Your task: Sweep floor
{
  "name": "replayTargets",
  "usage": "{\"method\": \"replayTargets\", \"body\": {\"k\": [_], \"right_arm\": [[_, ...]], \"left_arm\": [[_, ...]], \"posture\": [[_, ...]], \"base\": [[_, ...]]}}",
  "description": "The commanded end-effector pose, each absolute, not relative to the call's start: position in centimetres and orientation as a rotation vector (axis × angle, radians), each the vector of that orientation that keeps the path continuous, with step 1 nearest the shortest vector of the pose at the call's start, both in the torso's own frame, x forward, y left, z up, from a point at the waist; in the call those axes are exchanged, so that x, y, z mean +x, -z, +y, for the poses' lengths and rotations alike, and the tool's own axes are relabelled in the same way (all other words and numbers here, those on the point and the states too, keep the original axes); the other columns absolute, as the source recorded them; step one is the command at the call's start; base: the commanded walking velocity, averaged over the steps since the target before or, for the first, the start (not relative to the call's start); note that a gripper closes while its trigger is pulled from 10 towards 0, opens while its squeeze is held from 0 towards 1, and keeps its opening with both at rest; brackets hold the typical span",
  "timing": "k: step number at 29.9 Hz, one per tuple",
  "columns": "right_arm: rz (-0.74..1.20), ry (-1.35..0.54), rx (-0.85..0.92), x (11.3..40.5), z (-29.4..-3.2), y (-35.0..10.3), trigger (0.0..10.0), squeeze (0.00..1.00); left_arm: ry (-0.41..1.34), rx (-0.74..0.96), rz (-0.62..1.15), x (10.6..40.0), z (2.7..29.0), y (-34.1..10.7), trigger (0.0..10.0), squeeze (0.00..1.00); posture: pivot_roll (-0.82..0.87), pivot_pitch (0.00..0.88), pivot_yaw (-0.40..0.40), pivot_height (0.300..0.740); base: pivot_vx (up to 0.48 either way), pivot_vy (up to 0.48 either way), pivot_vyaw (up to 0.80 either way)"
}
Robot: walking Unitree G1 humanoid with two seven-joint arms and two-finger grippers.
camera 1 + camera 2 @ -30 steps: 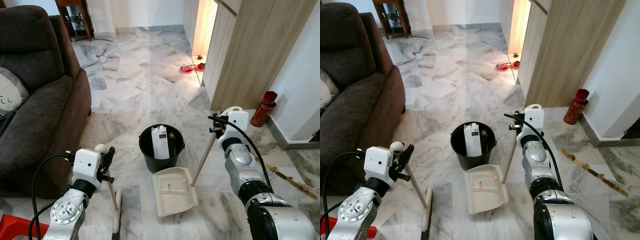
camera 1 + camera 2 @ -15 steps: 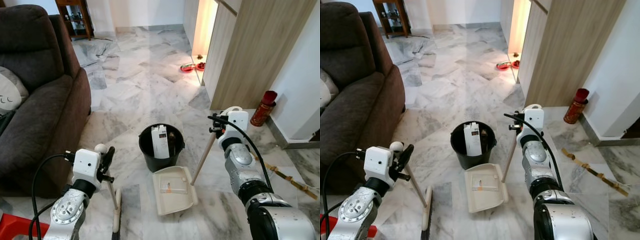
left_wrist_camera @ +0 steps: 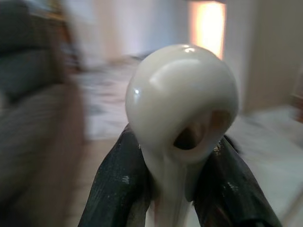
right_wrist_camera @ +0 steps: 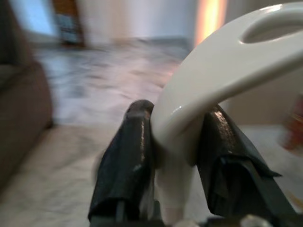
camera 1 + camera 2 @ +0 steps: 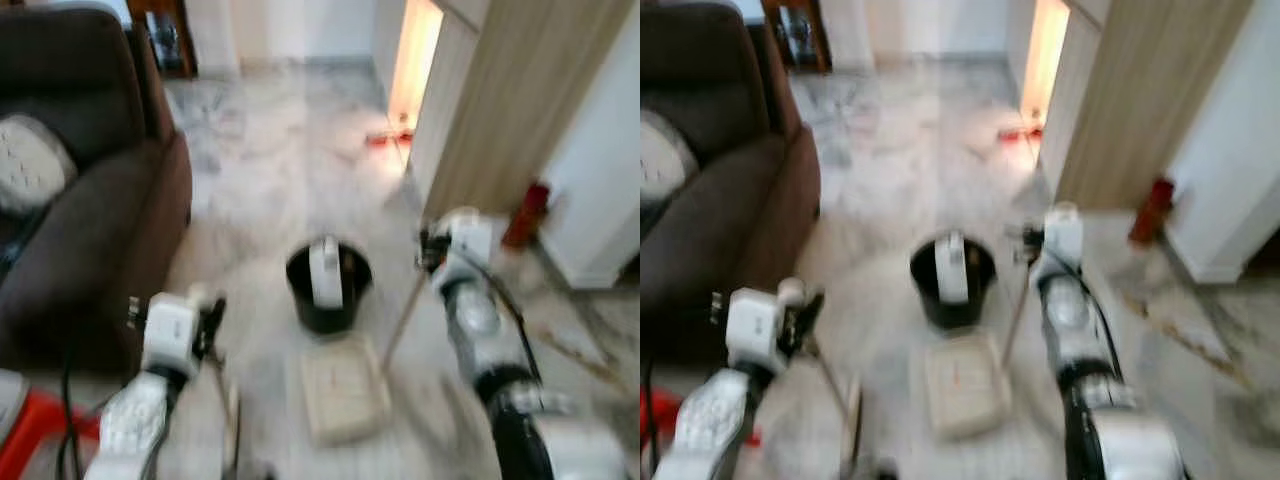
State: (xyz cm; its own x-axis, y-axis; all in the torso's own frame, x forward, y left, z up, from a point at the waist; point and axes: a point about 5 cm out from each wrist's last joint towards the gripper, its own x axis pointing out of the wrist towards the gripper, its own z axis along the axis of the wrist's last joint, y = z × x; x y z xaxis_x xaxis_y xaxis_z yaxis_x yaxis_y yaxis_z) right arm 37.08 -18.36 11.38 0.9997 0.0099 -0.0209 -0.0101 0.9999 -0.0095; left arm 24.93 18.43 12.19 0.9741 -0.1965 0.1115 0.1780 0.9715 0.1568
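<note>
Both eye views are blurred. My left gripper is shut on the broom handle at the lower left; the broom's cream knob sticks up between the black fingers. My right gripper is shut on the cream loop handle of the dustpan's long stick. The cream dustpan lies on the marble floor just in front of a black bucket, which holds a white carton.
A dark brown sofa with a pale cushion stands on the left. A wooden cabinet rises on the right, with a red bottle beside it and red bowls farther back. Something red lies at the lower left.
The whole picture has shifted and blurred, so the camera is moving. Both grippers keep their hold, and the dustpan stays in front of the bucket.
</note>
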Motion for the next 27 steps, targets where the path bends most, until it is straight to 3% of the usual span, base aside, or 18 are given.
{"method": "replayTargets", "body": {"k": [1, 14, 22, 27], "right_arm": [[-0.023, -0.036, 0.004, 37.4, -17.4, -12.2, 10.0, 0.00], [-0.103, -0.081, 0.038, 37.9, -15.6, -13.9, 10.0, 0.00], [-0.325, -0.180, 0.103, 38.1, -12.5, -18.4, 10.0, 0.00], [-0.377, -0.209, 0.087, 37.8, -12.1, -19.9, 10.0, 0.00]], "left_arm": [[0.186, 0.166, -0.126, 24.9, 18.6, -12.1, 10.0, 0.00], [0.170, 0.166, -0.133, 24.8, 18.8, -12.1, 10.0, 0.00], [0.173, 0.166, -0.135, 24.8, 18.6, -12.1, 10.0, 0.00], [0.172, 0.161, -0.134, 24.9, 18.5, -12.1, 10.0, 0.00]], "posture": [[0.04, 0.037, 0.011, 0.740], [0.04, 0.035, 0.006, 0.740], [0.04, 0.031, -0.001, 0.740], [0.04, 0.029, -0.005, 0.740]], "base": [[0.000, 0.000, 0.00], [0.000, 0.000, 0.00], [0.000, 0.000, 0.00], [0.000, 0.000, 0.00]]}}
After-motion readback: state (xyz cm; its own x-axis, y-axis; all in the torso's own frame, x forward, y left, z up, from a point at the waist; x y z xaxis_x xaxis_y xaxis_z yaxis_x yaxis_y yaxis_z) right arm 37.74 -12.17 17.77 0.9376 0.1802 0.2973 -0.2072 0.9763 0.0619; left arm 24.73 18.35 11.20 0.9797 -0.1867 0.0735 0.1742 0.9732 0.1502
